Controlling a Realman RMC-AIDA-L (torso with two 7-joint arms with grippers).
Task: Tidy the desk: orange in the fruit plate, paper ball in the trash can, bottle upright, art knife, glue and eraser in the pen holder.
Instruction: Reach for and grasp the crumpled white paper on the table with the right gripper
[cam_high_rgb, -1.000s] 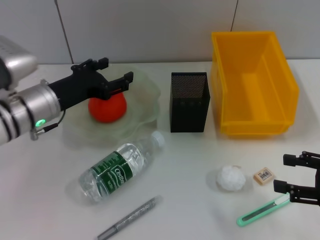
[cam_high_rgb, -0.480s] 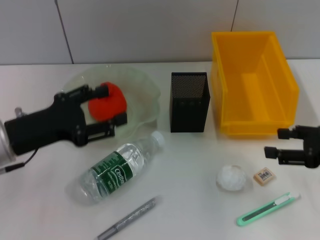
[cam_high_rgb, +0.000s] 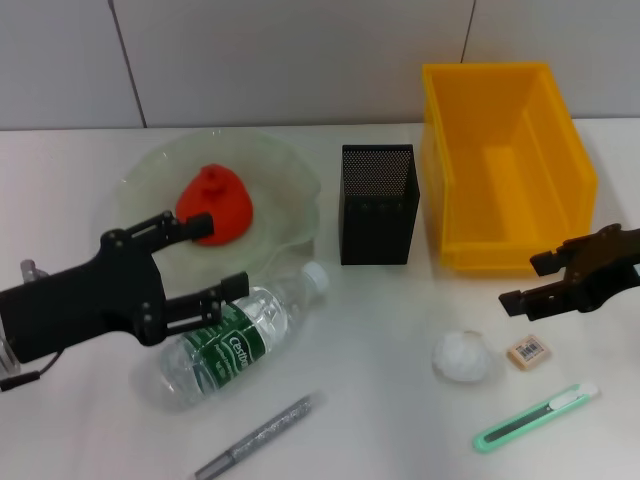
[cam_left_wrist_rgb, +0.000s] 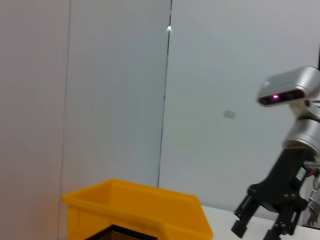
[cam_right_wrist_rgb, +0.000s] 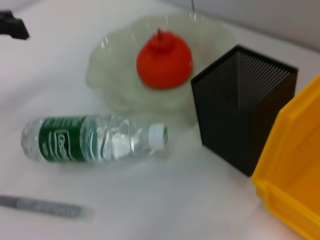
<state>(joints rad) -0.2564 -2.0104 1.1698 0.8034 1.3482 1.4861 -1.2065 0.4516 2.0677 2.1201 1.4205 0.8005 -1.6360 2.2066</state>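
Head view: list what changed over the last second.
The left gripper let go of the orange, now lying free in the fruit plate, and drew back toward the lying bottle, open. The right gripper rose from the art knife toward the yellow bin. Nothing else moved.

Orange (cam_right_wrist_rgb: 164, 59) in fruit plate (cam_right_wrist_rgb: 110, 70), bottle (cam_right_wrist_rgb: 95, 145) lying beside pen holder (cam_right_wrist_rgb: 242, 115)

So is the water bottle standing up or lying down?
Lying down. The water bottle rests on its side on the desk, white cap toward the fruit plate. The left hand hovers open beside it.
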